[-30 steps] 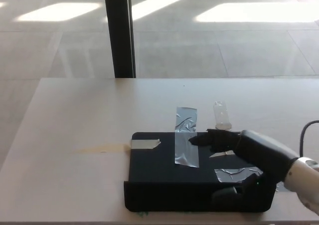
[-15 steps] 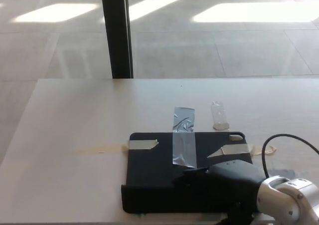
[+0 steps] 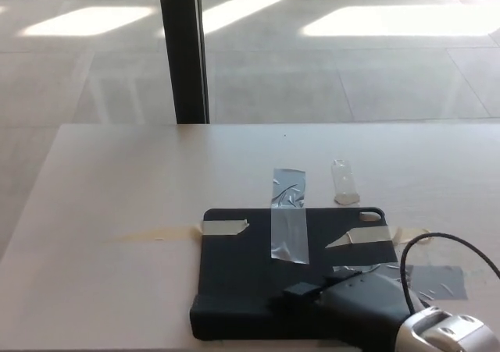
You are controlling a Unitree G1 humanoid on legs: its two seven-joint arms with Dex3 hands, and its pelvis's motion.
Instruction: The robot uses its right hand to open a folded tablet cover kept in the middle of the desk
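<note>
Right hand (image 3: 344, 301) on the cover's near right corner.
Tablet cover (image 3: 258, 282) lies flat, long axis left-right, extending left and away; whether the hand grips is unclear.

The cover (image 3: 258, 278) lies on the counter (image 3: 117, 180) near its front edge, taped down along its far side. The right hand (image 3: 355, 301) rests on its near right corner, seemingly touching. A pillar (image 3: 183, 48) stands behind the counter.
</note>
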